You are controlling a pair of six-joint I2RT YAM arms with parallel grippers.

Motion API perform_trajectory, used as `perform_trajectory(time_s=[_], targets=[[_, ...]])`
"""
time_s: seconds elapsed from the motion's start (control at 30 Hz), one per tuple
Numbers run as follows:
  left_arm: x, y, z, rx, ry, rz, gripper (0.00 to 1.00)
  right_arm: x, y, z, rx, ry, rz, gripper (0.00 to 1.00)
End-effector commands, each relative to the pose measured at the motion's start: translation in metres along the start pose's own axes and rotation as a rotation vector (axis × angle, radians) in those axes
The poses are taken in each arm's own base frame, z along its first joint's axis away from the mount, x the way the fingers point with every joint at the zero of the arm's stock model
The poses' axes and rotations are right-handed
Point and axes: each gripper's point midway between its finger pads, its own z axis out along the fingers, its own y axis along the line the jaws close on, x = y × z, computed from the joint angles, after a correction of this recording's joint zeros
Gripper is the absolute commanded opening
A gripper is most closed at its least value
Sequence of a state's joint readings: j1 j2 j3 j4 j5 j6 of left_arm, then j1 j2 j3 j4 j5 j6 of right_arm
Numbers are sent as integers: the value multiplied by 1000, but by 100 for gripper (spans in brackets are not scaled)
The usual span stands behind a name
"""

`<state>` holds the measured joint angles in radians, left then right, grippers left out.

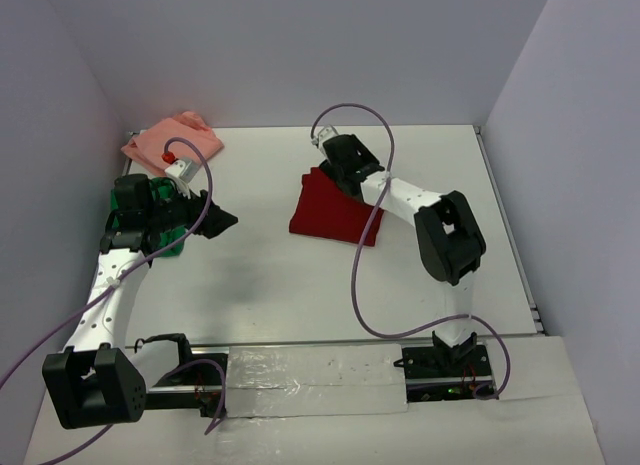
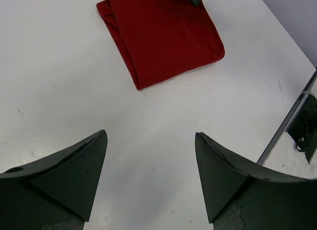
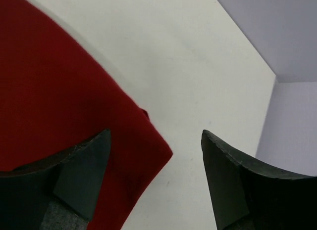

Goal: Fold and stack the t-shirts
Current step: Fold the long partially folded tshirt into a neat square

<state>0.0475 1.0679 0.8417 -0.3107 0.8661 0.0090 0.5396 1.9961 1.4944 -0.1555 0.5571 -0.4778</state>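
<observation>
The dark red t-shirt lies folded flat near the table's middle; it also shows in the left wrist view and the right wrist view. My right gripper hovers over its far corner, jaws wide apart, with the corner lying loose between them. Well to the left of the red t-shirt, my left gripper is open over bare table. A bright green t-shirt is mostly hidden under the left arm. The salmon pink t-shirt lies at the back left corner.
Grey walls close in the table on the left, back and right. A metal rail runs along the table's right edge. A taped strip sits between the arm bases at the front. Purple cables loop from both arms.
</observation>
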Motion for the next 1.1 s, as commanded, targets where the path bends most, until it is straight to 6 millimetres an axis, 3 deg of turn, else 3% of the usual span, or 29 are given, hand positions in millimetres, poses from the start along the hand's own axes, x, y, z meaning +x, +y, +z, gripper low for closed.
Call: perform_trajectory(time_s=[0.0,0.1,0.17,0.27,0.33,0.37,0.8,0.87,0.93,1.07], targets=[[-6,-3,-1,24,-19,33,81,-29,-1,-43,-112,-118,113,79],[-6,-2,-1,21,-16,27,81,-30,21,-67,-259,-121,160,73],[-6,-2,-1,22,-15,28,81,-23,29,-70,-292,-75,153,68],[-7,-2,-1,20,-20,37,81,-11,34,-65,-289,-20,141,50],[-6,-2,-1,21,-18,34,81,-7,36,-63,-283,-7,143,7],[-6,-2,-2,21,-19,35,81,-2,39,-61,-288,5,136,0],[-8,-5,-3,22,-27,47,81,44,51,-24,-218,99,67,0],[-9,-6,-4,20,-30,47,81,53,45,-15,-203,154,95,0],[-9,-5,-4,20,-31,48,81,80,57,-8,-254,279,83,0],[-8,-4,-3,20,-25,42,81,96,66,-7,-310,392,96,0]])
